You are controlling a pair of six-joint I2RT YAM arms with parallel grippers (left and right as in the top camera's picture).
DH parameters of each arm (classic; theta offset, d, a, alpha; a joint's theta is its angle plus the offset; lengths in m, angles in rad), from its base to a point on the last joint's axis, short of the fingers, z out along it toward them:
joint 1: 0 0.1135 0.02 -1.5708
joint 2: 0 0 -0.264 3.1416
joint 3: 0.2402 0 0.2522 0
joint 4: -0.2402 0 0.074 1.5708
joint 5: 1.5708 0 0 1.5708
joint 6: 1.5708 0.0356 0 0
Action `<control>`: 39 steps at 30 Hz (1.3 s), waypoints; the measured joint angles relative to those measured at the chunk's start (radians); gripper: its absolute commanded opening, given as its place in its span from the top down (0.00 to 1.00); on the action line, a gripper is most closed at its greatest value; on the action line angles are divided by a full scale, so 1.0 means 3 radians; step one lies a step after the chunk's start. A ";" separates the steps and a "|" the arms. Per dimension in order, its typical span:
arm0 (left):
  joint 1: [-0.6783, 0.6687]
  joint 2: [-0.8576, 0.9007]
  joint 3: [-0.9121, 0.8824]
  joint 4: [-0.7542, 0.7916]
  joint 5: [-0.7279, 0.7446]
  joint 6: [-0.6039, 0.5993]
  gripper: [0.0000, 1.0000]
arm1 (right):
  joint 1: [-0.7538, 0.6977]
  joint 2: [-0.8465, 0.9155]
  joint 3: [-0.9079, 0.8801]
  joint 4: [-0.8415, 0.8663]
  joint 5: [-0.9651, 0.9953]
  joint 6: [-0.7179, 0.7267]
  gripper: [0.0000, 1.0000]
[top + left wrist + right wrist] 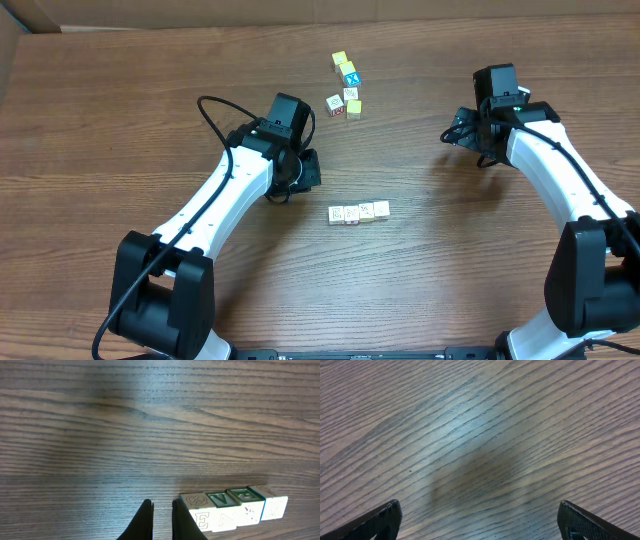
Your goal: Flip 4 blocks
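Four small wooden blocks (pixel 358 212) lie side by side in a row near the middle of the table. In the left wrist view the row of blocks (pixel 235 507) shows pale faces, two of them with green borders around V and E. My left gripper (pixel 161 504) is shut with only a thin slit between its tips and holds nothing. Its tips sit just left of the row's end block (pixel 196 502). From above, the left gripper (pixel 308 170) is up and to the left of the row. My right gripper (pixel 480 510) stands wide open over bare wood, far right (pixel 458 130).
A loose cluster of other cubes (pixel 346 88), one with a white X on blue (pixel 349 76), lies at the back centre. A black cable (pixel 215 115) loops off the left arm. The brown wooden table (pixel 120 150) runs to a cardboard edge at the back.
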 measured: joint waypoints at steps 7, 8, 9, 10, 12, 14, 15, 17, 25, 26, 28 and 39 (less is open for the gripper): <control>0.0000 0.0000 0.0000 -0.0104 -0.0001 0.0000 0.95 | 0.0000 0.0000 0.0000 -0.0001 0.0000 0.0000 0.00; 0.0000 0.0000 0.0000 -0.0126 0.0000 0.0000 0.95 | 0.0000 0.0000 0.0000 -0.0001 0.0000 0.0000 0.00; 0.0000 0.0000 0.0000 -0.0144 0.0000 0.0000 0.95 | 0.0000 0.0000 0.0000 -0.0003 -0.0001 0.0001 0.00; 0.0000 0.0000 0.0000 -0.0170 0.0000 0.0000 0.95 | 0.0000 0.0000 0.0000 -0.0003 0.0000 0.0000 0.00; 0.0000 0.0000 0.0000 -0.0231 0.0000 0.0000 0.95 | 0.0000 0.0000 0.0000 0.0000 0.0001 0.0000 0.00; 0.0000 0.0000 0.0000 -0.0314 -0.0003 0.0001 0.94 | 0.0000 0.0000 0.0000 -0.0001 0.0001 0.0000 0.00; 0.0000 0.0000 0.0000 -0.0343 -0.0004 0.0003 0.94 | 0.0000 0.0000 0.0000 0.0000 0.0000 -0.0001 0.00; 0.0000 0.0000 0.0000 -0.0397 -0.0018 0.0013 0.95 | 0.0000 0.0000 0.0000 0.0000 0.0001 0.0000 0.00; 0.0000 0.0000 0.0000 -0.0472 -0.0067 0.0017 0.96 | 0.0000 0.0000 0.0000 0.0144 0.0000 0.0003 0.00; 0.0000 0.0000 0.0000 -0.0472 -0.0067 0.0017 0.96 | 0.0000 0.0000 0.0000 0.0210 0.0001 0.0001 0.00; 0.0000 0.0000 0.0000 -0.0474 -0.0067 0.0017 0.96 | 0.0000 0.0000 0.0000 0.0300 0.0000 0.0001 0.00; 0.0000 0.0000 0.0000 -0.0590 0.0039 0.0017 0.96 | 0.0000 0.0000 0.0000 0.0235 -0.0523 -0.0031 0.72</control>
